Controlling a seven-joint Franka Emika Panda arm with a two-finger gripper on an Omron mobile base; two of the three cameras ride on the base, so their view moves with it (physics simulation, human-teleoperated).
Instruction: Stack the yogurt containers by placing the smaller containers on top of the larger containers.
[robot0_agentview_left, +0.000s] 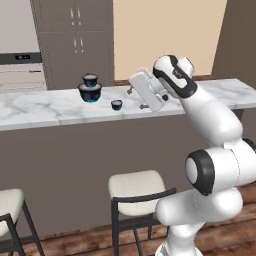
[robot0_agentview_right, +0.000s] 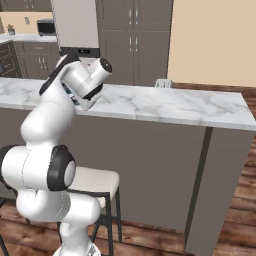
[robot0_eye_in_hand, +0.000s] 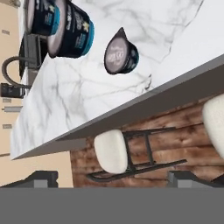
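A: Where do the cups stand right now?

B: On the marble counter (robot0_agentview_left: 50, 107). The medium cup (robot0_agentview_left: 90, 79) already sits on top of the largest cup (robot0_agentview_left: 90, 92), and the tiny cup (robot0_agentview_left: 116, 104) stands alone on the counter, a little to the right of that pair and nearer the front edge.

A: And the gripper (robot0_agentview_left: 137, 98)?

B: Empty, jaws spread wide, held out in front of the counter's edge beside the tiny cup, touching nothing. In the hand view, which is rolled right over, the tiny cup (robot0_eye_in_hand: 121, 57) sits off towards the top rather than between the finger tips, so I'd judge the hand isn't lined up on it yet.

A: So what can go wrong?

B: Chiefly the pick. The tiny cup is small and narrows towards its base; if the jaws close off-centre or too low, it could squirt out or tip and roll along the counter (the front edge is close, with stools (robot0_agentview_left: 137, 187) below).

A: And the stack?

B: That's the second worry. The tiny cup has to land on the medium one's pale top, which is itself perched on the large cup. A sideways brush from the fingers could shove the medium cup off. I can't tell how squarely it sits; the base view is too coarse.
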